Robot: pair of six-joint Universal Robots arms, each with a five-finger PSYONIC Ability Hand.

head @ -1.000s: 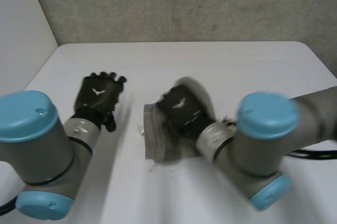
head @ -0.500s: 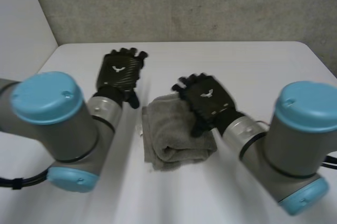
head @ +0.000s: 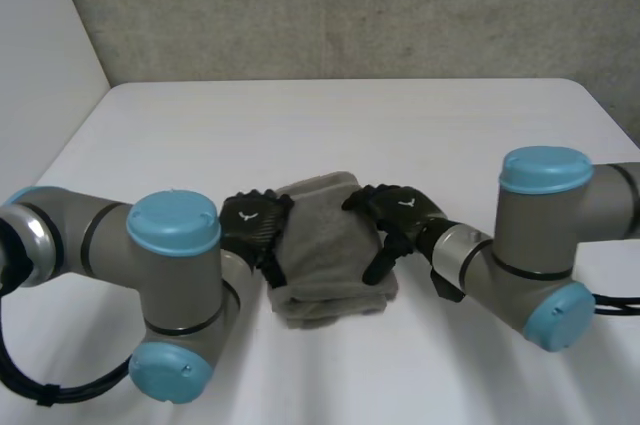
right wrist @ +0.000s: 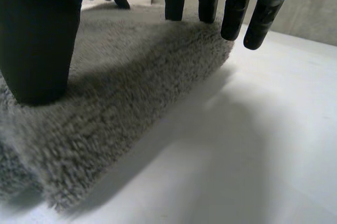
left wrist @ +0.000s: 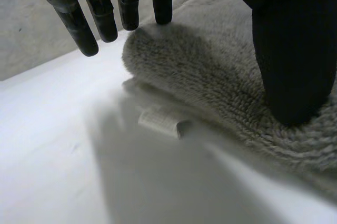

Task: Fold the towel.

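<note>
Head view: grey towel (head: pixel 325 245), thick fuzzy terry, folded into plump layered rectangle with rounded edges. Lies in middle of smooth white bench (head: pixel 330 115), long axis running away from robot. Small white label (left wrist: pixel 162 121) sticks out at its left edge, flat on bench. Black left hand (head: pixel 255 225) at towel's left edge, black right hand (head: pixel 400 213) at right edge. Each hand released: fingers straight, thumb tip resting on pile.

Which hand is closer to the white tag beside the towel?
Left. The left hand rests on the towel edge beside the tag; the right hand is on the opposite edge.
</note>
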